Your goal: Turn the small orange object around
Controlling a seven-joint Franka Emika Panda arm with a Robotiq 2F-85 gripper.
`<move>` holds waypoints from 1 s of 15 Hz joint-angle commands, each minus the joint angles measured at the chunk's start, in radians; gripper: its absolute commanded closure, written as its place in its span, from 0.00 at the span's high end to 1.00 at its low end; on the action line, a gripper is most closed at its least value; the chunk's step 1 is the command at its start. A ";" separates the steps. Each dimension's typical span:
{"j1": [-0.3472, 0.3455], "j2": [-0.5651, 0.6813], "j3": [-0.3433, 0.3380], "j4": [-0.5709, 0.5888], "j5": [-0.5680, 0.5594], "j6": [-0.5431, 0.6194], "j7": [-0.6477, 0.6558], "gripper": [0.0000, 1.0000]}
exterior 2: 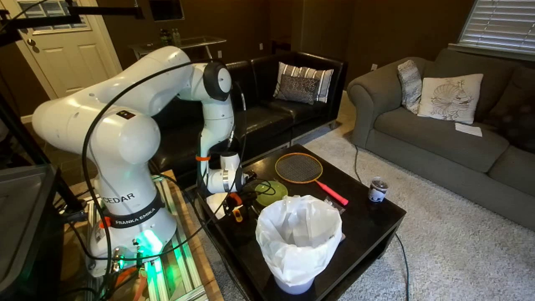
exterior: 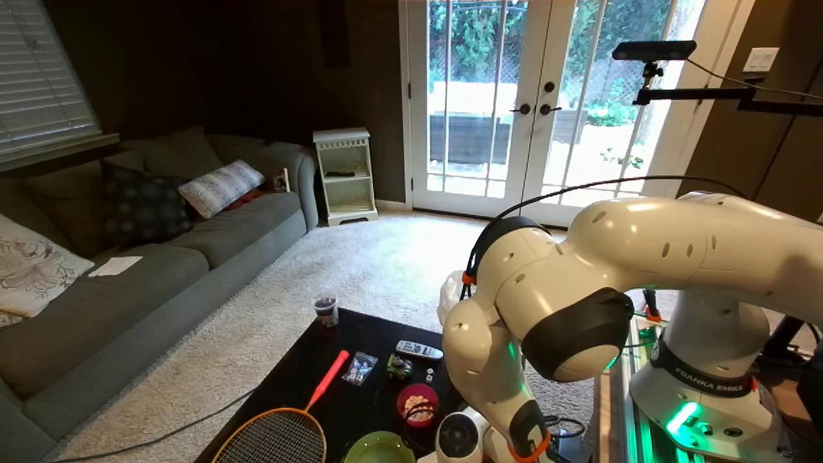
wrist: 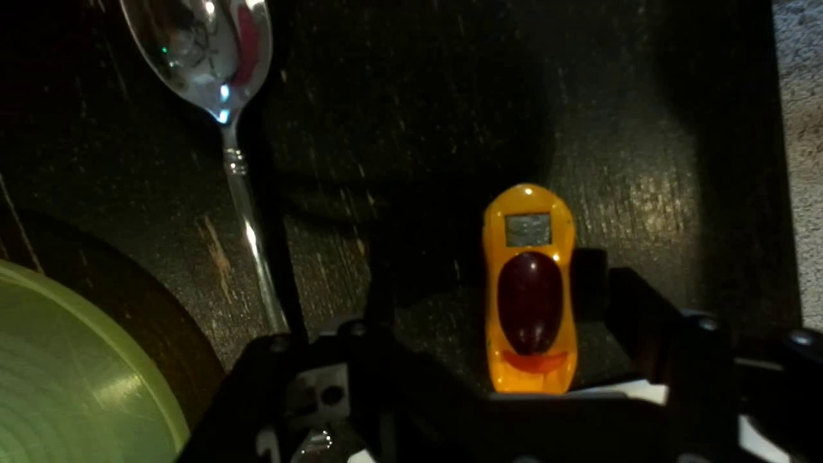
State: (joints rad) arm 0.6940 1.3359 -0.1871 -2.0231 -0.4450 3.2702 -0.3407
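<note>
The black two-fingered pincer (wrist: 483,292) gapes; centre it on the glossy orange plastic-looking oblong (wrist: 532,302), nearer one finger (wrist: 589,283), before clamping.

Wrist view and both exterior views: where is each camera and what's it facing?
In an exterior view: raised near the table, facing the glass doors; arm and base at picture right.
In an exterior view: raised near the bagged white bucket, facing the black sofa; arm and base at picture left.
Wrist view: on the arm's end, looking down at the small orange object; open jaws show.
Both exterior views share the racket and gray sofa.
</note>
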 commanded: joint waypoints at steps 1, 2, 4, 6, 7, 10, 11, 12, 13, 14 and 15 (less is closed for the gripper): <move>0.007 0.014 -0.007 0.005 0.007 0.024 -0.014 0.54; 0.007 0.014 -0.007 0.005 0.007 0.023 -0.014 0.46; 0.006 0.014 -0.007 0.006 0.007 0.022 -0.014 0.34; 0.003 0.014 -0.005 0.006 0.006 0.022 -0.016 0.19; 0.003 0.012 -0.005 0.005 0.005 0.021 -0.017 0.13; 0.002 0.005 -0.006 -0.004 0.008 0.031 -0.013 0.08; 0.000 -0.003 0.002 -0.003 0.010 -0.001 -0.011 0.33; -0.001 -0.003 0.002 -0.004 0.011 0.000 -0.011 0.33; -0.001 -0.003 0.002 -0.004 0.011 0.001 -0.011 0.33; -0.001 -0.003 0.002 -0.004 0.011 0.002 -0.011 0.33; -0.001 -0.003 0.002 -0.005 0.011 0.003 -0.012 0.33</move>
State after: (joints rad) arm 0.6946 1.3326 -0.1877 -2.0286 -0.4450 3.2752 -0.3407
